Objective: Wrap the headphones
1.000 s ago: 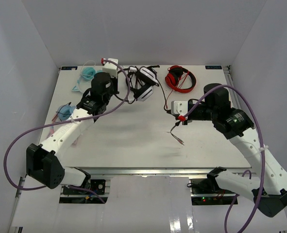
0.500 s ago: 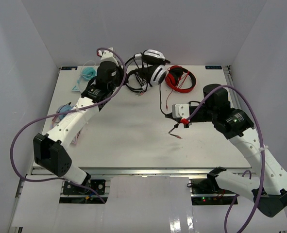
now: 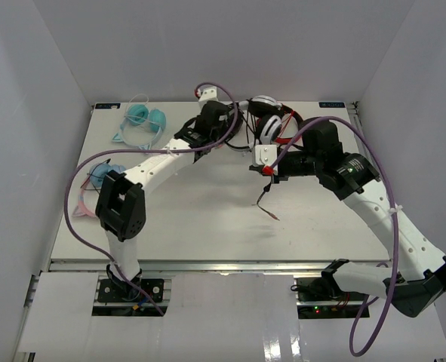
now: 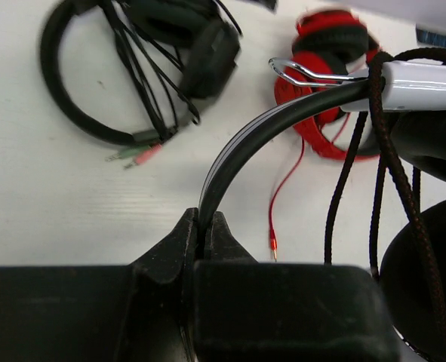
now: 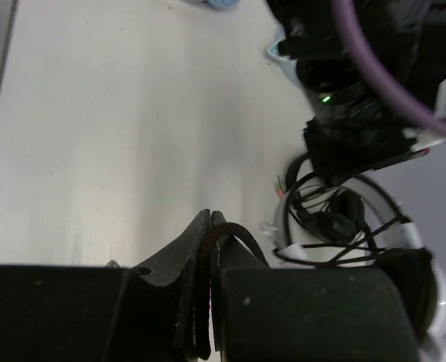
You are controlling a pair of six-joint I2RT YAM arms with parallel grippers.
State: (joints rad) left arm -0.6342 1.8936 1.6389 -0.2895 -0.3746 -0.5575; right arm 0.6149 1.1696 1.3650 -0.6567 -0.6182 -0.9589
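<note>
**Top and wrist views; both arms reach to the far side of the worktop.** Landmark: the red-and-black headphones, lying flat on the worktop.

- **White headphones:** these have black cushions. They are held up off the worktop, over the landmark and slightly to its left, and they overlap it in the top view.
- **Left fingers:** closed tight on the black strip of the headband. The strip arches up and right to a white slider, which crosses in front of the landmark.
- **Cable:** braided and black, it drops from that slider in several strands.
- **Right fingers:** pressed together with no gap showing, they pinch a loop of the same cable just on the near side of the landmark. Below them the free end dangles toward the worktop; whether its tip touches cannot be told.
- **All-black headphones:** these rest on the worktop just left of the landmark, with their thin leads and plugs spread beside them.
- **Red lead:** it runs from the landmark and ends in a small plug.
- **Blue face masks:** two of them lie well to the left of the landmark — one near the far edge, the other nearer the arm bases
</note>
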